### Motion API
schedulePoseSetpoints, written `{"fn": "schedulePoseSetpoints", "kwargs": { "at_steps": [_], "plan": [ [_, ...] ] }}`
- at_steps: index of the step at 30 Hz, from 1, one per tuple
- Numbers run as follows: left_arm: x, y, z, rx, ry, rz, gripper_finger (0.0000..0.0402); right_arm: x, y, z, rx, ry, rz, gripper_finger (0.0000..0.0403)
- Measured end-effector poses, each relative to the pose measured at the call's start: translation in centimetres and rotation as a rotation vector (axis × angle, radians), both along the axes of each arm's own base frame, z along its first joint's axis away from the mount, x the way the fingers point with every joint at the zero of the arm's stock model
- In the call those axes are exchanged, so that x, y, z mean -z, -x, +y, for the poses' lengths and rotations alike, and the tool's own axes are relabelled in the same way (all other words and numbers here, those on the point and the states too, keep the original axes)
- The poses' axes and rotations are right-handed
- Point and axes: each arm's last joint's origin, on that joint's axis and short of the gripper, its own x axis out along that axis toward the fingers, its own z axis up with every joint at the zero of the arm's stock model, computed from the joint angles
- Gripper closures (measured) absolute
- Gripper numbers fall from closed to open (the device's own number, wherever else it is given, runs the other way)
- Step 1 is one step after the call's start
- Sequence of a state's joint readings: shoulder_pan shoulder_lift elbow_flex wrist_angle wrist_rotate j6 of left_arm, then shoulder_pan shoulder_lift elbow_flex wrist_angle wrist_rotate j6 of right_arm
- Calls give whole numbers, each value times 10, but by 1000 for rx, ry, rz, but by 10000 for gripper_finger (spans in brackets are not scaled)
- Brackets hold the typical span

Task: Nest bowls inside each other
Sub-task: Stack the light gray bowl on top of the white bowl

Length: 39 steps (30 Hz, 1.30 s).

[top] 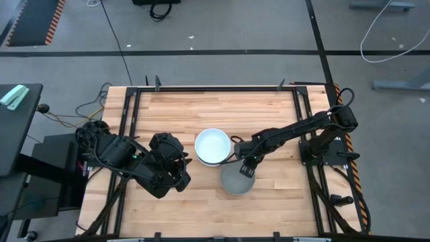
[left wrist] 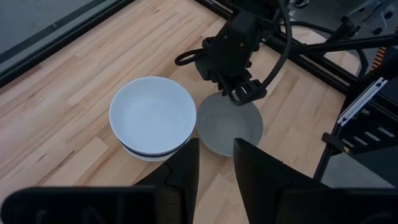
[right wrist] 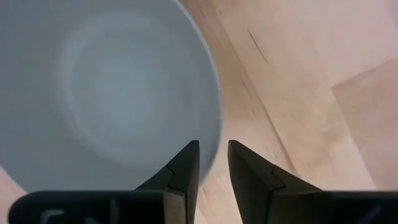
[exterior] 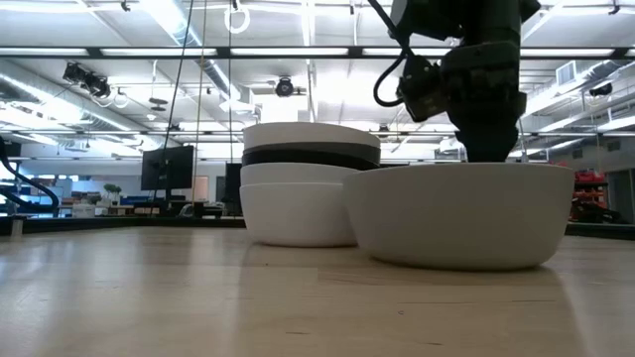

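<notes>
A grey bowl stands alone on its base on the table, near the middle and toward the near edge; it also shows in the low view. Just beyond it to the left stands a stack of nested bowls with a white one on top and a black one showing as a dark band. My right gripper is at the grey bowl's far rim, open. My left gripper waits to the left of the stack, narrowly open and empty. My right gripper has the grey bowl's far rim between its two fingers, one finger inside the bowl and the other outside. The fingers come from above, pointing down. The bowl stands level with its base on the table.
The wooden table top is framed by black rails on its left and right sides. The folded left arm fills the table's left side. Bare wood lies along the far edge and at the near left.
</notes>
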<state>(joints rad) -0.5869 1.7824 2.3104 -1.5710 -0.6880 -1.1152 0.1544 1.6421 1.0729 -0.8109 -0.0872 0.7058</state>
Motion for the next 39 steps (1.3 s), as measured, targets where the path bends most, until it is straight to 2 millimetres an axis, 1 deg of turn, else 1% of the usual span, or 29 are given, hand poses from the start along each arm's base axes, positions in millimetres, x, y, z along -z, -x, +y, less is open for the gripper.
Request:
{"fn": "schedulePoseSetpoints", "kwargs": {
  "at_steps": [7, 13, 20, 25, 32, 39],
  "plan": [
    [0, 0, 0, 0, 0, 0, 294, 6, -2, 1, 22, -24, -43, 310],
    [0, 0, 0, -1, 0, 0, 294, 17, 4, 1, 42, -40, -19, 310],
    [0, 0, 0, -2, 2, -1, 294, 22, 6, 0, 50, -42, -19, 312],
    [0, 0, 0, -5, 5, -2, 294, 23, 6, 0, 52, -42, -20, 331],
    [0, 0, 0, -5, 7, -4, 294, 23, 6, -1, 49, -36, -17, 391],
    [0, 0, 0, -5, 7, -4, 294, 21, 7, -1, 34, -27, -7, 394]
  ]
}}
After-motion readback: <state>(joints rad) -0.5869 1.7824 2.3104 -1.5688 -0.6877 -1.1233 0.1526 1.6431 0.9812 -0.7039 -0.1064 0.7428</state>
